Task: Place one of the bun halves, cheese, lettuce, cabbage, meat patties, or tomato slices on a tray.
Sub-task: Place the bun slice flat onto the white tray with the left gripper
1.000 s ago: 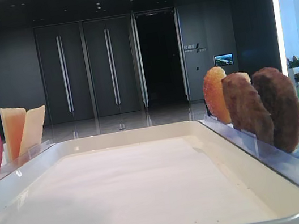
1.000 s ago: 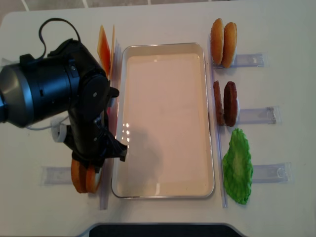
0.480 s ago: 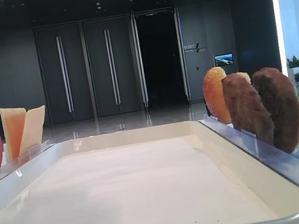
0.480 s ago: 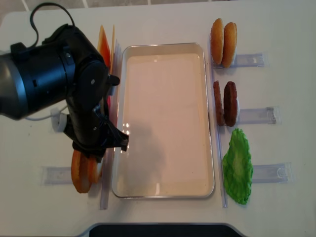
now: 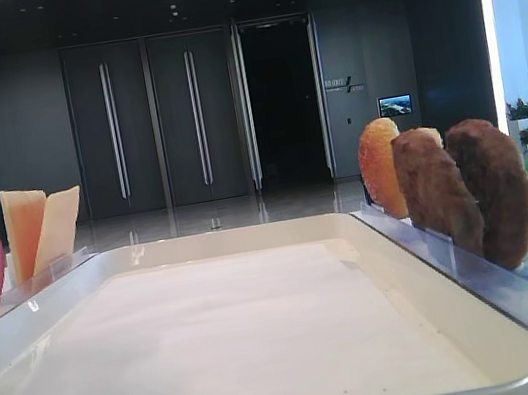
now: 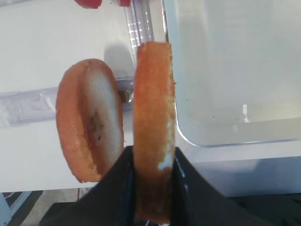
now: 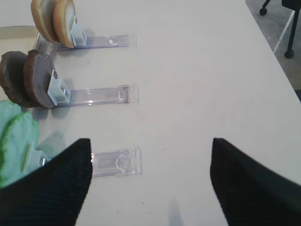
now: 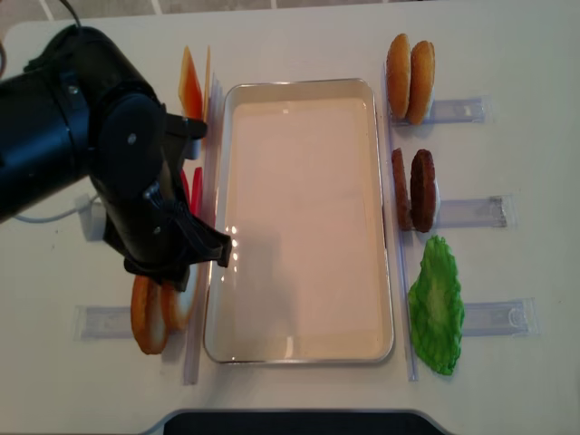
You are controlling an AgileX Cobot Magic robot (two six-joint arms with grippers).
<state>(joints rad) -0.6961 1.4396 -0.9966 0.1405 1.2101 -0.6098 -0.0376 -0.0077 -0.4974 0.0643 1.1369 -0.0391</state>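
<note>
Golden-brown bun half (image 6: 153, 127) stands edge-up, clamped between the jaws of the left gripper (image 6: 151, 181), its twin (image 6: 89, 127) just left. Lifting step, I judge. Next: carry it right over the white tray (image 6: 225, 136), tilt flat, release.

The tray (image 8: 299, 217) was set at the middle of the table (image 8: 507, 54). To its right, three groups were lined along its edge: bun halves (image 8: 410, 65) at the far end, meat patties (image 8: 413, 190) in the middle, lettuce (image 8: 436, 304) nearest. To its left, cheese (image 8: 190, 82) was stood at the far end and tomato slices (image 8: 190, 190) behind the arm. At the near left, one bun half (image 6: 89, 127) was stood beside the tray, and another bun half (image 6: 153, 141) was held upright between it and the tray rim by the left end effector (image 6: 153, 188).
</note>
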